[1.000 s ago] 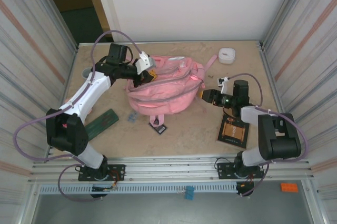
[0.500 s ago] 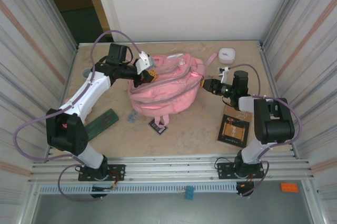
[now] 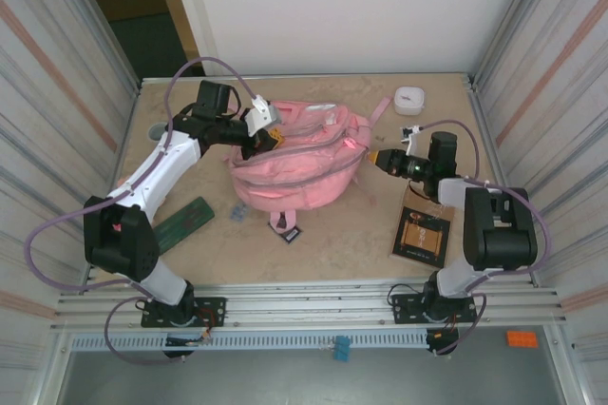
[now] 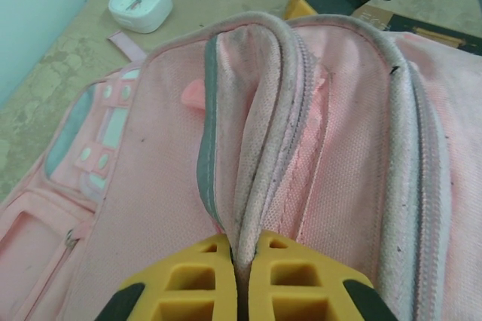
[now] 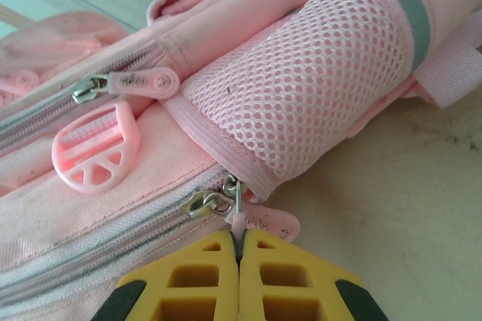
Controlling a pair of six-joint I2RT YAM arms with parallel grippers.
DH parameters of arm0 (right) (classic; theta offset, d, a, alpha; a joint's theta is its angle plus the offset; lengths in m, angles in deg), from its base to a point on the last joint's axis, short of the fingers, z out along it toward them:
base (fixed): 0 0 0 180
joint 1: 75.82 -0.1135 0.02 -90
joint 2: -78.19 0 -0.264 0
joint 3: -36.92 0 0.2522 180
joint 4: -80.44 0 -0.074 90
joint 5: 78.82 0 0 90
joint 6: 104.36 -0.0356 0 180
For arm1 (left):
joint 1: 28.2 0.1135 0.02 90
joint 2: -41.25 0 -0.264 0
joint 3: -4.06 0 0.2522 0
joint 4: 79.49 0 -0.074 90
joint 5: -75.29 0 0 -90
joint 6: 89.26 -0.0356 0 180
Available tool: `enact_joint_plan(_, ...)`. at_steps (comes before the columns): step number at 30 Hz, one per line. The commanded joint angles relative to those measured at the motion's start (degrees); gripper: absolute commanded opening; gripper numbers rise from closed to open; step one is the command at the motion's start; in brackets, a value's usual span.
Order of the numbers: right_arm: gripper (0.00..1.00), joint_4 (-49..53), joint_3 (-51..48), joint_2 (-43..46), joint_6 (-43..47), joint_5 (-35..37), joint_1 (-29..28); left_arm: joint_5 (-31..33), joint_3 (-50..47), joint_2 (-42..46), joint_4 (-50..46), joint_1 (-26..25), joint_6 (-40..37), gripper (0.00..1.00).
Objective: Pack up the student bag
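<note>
At the bottom of the right wrist view, the right gripper (image 5: pixel 239 239) had its yellow fingers pressed together on the small pink pull tab (image 5: pixel 265 223) of a zip. That tab looked thin and floppy, so a tug at a bad angle could make it slip out. The edge of the mesh pocket (image 5: pixel 301 80) sat just above the zip slider (image 5: pixel 205 203), and I think it might get caught in the teeth and jam the zip. The left gripper (image 4: pixel 242 249) had its fingers pinched shut on a fold of pink cloth at the mouth of the student bag (image 3: pixel 294 167). If that fold slid free, the soft bag would likely drag along with the pull and not open at all. The bag lay in the middle of the top view, between the two grippers. The table (image 3: pixel 342 258) was flat, tan and a bit speckled — smooth enough for things to slide. Near the bottom of the frame lay a green case (image 3: pixel 185 222) at lower left, a small dark card (image 3: pixel 285 231) just below the bag, and a dark book (image 3: pixel 421 234) at lower right. A sliding bag could bump the card. Farther up sat a small white clock (image 3: pixel 409 100) — close to the end of the bag's strap. Ribbed side walls (image 3: pixel 62 91) stood left and right, with a plain white back wall (image 3: pixel 351 6) and a dark doorway (image 3: pixel 142 15) at upper left.
</note>
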Motion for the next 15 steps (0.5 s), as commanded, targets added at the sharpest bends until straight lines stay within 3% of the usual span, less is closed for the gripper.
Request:
enact_joint_plan(1,0.00,10.0,0.3,4.6,6.5,-1.7,-1.4,3.4,-0.2,3.1,6.3,0.2,1.9,0.00)
enact_joint_plan(5,0.00,15.9,0.9,6.3,10.0,-4.5,-2.4,4.9,-0.8,3.1,6.9,-0.2,1.9,0.00)
enact_joint_plan(15,0.00,23.7,3.7,13.0,11.1,-3.7,-11.6,19.2,-1.2,2.1,10.8,-4.6,6.8,0.00)
